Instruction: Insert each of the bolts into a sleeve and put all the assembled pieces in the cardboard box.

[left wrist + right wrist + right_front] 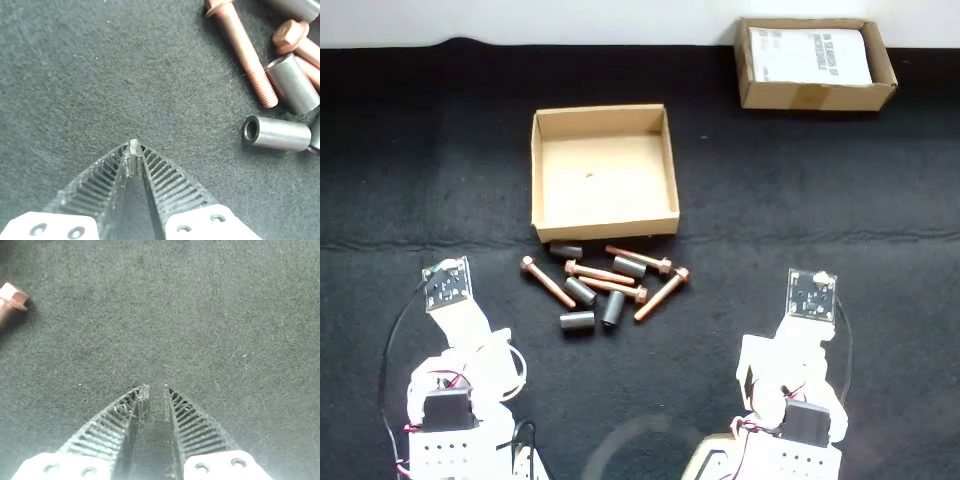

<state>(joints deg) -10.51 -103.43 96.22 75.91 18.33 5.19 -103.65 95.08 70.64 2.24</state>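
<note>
Several copper bolts (600,272) and dark grey sleeves (577,322) lie in a loose pile on the black cloth, just in front of the open, empty cardboard box (535,170). The left arm (450,290) rests left of the pile. Its gripper (133,146) is shut on nothing, with a bolt (242,55) and a hollow sleeve (277,134) lying off to one side of it. The right arm (810,295) rests right of the pile. My right gripper (155,390) holds nothing, its fingertips a narrow slit apart, and a bolt head (12,297) lies nearby.
A second cardboard box (815,95) holding a printed sheet stands at the back right. The black cloth (770,200) covers the table, with a fold line across it just behind the pile.
</note>
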